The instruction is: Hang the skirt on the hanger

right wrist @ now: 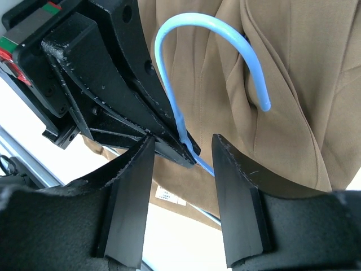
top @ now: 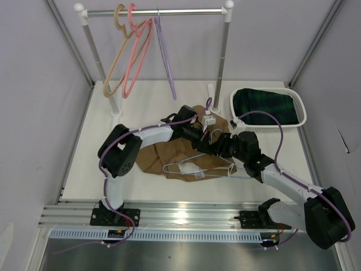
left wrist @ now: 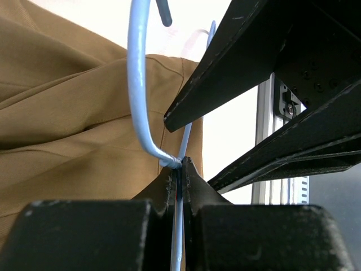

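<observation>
Where hook meets neck, the hanger (left wrist: 135, 84) is clamped by the left gripper (left wrist: 179, 169), over the skirt (left wrist: 73, 141), which is spread on the table (top: 146, 104). The right gripper (right wrist: 181, 144) is parted, its fingers set astride the hanger's neck.

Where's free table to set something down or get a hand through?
Free: bare table left of the skirt, and the patch between the basket and the right arm. Crowded: centre, where the left gripper and right gripper meet at the hanger hook.
</observation>
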You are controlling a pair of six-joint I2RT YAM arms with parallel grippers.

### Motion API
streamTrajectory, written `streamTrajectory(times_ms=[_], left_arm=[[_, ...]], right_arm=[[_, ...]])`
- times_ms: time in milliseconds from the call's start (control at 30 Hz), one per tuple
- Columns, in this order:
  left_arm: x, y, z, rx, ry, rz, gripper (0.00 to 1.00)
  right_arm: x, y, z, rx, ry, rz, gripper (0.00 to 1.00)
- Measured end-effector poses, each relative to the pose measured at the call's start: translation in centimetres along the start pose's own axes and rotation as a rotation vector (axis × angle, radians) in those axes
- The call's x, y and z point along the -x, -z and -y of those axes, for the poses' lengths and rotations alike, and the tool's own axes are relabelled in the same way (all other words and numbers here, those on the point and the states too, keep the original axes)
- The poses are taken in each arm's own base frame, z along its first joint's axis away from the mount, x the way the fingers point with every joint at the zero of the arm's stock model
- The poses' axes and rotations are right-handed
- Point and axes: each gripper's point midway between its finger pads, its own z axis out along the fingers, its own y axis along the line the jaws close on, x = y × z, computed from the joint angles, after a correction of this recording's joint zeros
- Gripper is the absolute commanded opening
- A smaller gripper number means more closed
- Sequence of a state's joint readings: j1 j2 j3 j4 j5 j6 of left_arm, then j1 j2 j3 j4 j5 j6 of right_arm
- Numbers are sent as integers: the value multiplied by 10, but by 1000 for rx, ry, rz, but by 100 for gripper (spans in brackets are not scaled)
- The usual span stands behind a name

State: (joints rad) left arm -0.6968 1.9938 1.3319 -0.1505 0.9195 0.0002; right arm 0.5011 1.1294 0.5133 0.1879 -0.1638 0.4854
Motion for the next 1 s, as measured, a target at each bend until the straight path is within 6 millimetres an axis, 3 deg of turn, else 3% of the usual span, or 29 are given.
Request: streamTrajectory(times_ms=[267,467,633,1000], left_arm=[[3,0,-1,7,-8,5,0],[-6,0,4,-5,20,-28,0],[-9,-1,6,-13,28,-38,0],[-10,-1,7,-15,33,-43,0]], right_arm=[[15,5,-5,0,-6,51,52],[72,9,-3,-48,-11,229,52],[95,12,0,-63,-15,293,50],[94,8,-1,-68,-16,273,53]])
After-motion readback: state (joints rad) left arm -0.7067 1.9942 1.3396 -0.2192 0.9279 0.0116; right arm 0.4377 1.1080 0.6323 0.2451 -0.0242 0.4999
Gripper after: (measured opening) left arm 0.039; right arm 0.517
